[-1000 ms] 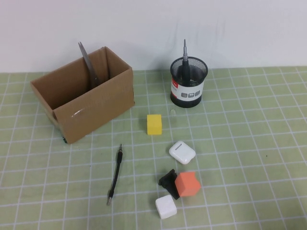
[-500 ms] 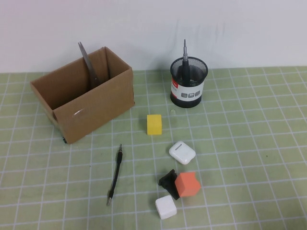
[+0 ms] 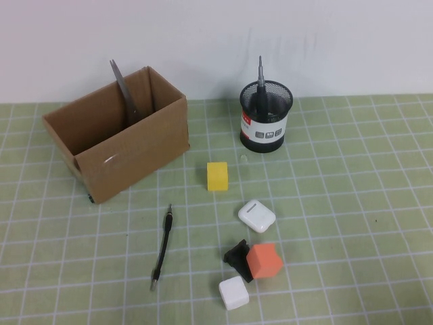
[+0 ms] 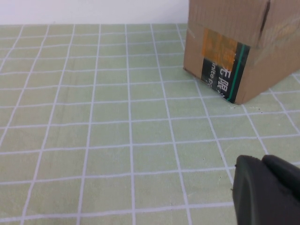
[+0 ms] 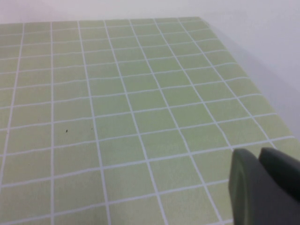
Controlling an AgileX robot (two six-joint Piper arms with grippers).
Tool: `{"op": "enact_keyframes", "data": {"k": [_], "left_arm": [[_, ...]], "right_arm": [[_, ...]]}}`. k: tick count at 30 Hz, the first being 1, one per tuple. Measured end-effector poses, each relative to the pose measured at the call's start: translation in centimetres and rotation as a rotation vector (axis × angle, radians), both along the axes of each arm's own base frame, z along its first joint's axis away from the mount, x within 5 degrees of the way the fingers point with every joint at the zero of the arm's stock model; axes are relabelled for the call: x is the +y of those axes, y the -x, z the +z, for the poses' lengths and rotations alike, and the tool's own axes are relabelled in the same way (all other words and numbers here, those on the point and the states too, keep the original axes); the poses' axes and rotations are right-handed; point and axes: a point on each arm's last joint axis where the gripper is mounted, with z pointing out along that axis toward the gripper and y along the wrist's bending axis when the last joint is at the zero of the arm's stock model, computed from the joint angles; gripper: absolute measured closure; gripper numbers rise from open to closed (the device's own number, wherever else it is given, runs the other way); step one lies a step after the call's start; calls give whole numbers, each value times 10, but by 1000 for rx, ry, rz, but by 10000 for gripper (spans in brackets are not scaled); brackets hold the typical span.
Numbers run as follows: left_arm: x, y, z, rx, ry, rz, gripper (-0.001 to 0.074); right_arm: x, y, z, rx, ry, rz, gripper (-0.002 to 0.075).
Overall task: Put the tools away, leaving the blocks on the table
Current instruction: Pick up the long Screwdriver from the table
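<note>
The thin black pen-like rod (image 3: pixel 162 247) lies on the green grid table (image 3: pixel 352 203), in front of the cardboard box. A steel scissors blade (image 3: pixel 122 91) sticks up out of the box; its handles are hidden. The driver (image 3: pixel 260 78) stands tip-up in the black mesh cup (image 3: pixel 266 128). The yellow block (image 3: pixel 217 175), orange block (image 3: pixel 264 261), white block (image 3: pixel 233 292) and black chunk (image 3: pixel 236 255) lie on the table. Neither arm shows in the high view. My left gripper (image 4: pixel 261 160) is shut and empty above bare table near the box's corner. My right gripper (image 5: pixel 258 153) is shut and empty above bare table near its edge.
The open cardboard box (image 3: pixel 128 149) stands at the back left; its taped corner shows in the left wrist view (image 4: pixel 234 47). A white rounded case (image 3: pixel 256 216) lies between the yellow and orange blocks. The table's edge (image 5: pixel 243 70) shows in the right wrist view.
</note>
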Motion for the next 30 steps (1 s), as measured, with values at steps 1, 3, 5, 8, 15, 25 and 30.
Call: {"op": "enact_keyframes", "data": {"k": [1,3,5,8,15,25,30], "left_arm": [[0,0,0,0,0,0,739],[0,-1,2,-23,1,0,739],[-1,-2,7,-80,48,3,739],[-1,-4,21,-231,96,4,739],[1,7,67,-757,135,-7,739],[0,3,131,-695,153,-11,739],[-2,-27,159,-328,137,4,739]], "right_arm": [[0,0,0,0,0,0,734],[0,0,0,0,0,0,734],[0,0,0,0,0,0,734],[0,0,0,0,0,0,733],[0,0,0,0,0,0,734],[0,0,0,0,0,0,733],[0,0,0,0,0,0,734]]}}
